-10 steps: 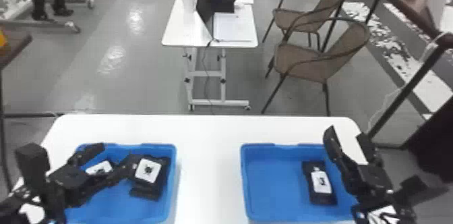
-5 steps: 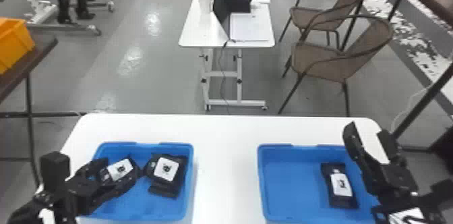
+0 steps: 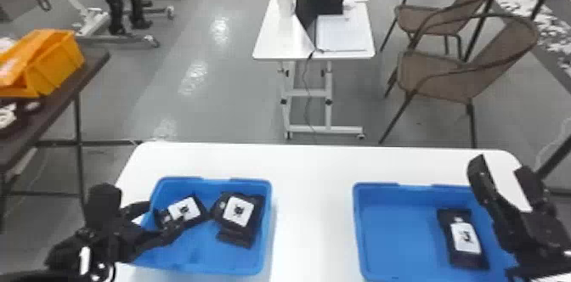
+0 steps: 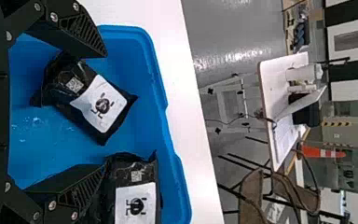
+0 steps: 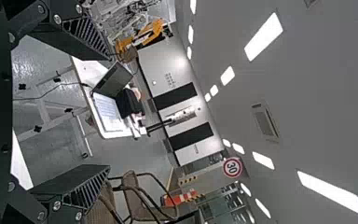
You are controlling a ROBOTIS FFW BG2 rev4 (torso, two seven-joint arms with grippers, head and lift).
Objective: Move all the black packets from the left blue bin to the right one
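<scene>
In the head view my left gripper (image 3: 165,215) stands open at the left side of the left blue bin (image 3: 204,258), beside a black packet (image 3: 185,209) with a white label. Another black packet (image 3: 238,212) lies to its right, with dark packaging under its front edge. From the left wrist view, the left gripper (image 4: 105,109) has its fingers apart, one near a tilted packet (image 4: 102,103), the other overlapping a second packet (image 4: 136,203). One black packet (image 3: 465,238) lies in the right blue bin (image 3: 395,234). My right gripper (image 3: 500,167), also right gripper (image 5: 108,112), is parked open above that bin's right side.
Both bins stand on a white table (image 3: 314,200), with a bare strip between them. Beyond it are a small white desk (image 3: 276,39) with a laptop and brown chairs (image 3: 450,69). An orange crate (image 3: 55,64) rests on a dark side table at the left.
The head view has turned left, shifting the scene rightward. Against the left bin, my left gripper has drawn back a little to the left, uncovering more of the nearer packet. The right arm has kept nearly still.
</scene>
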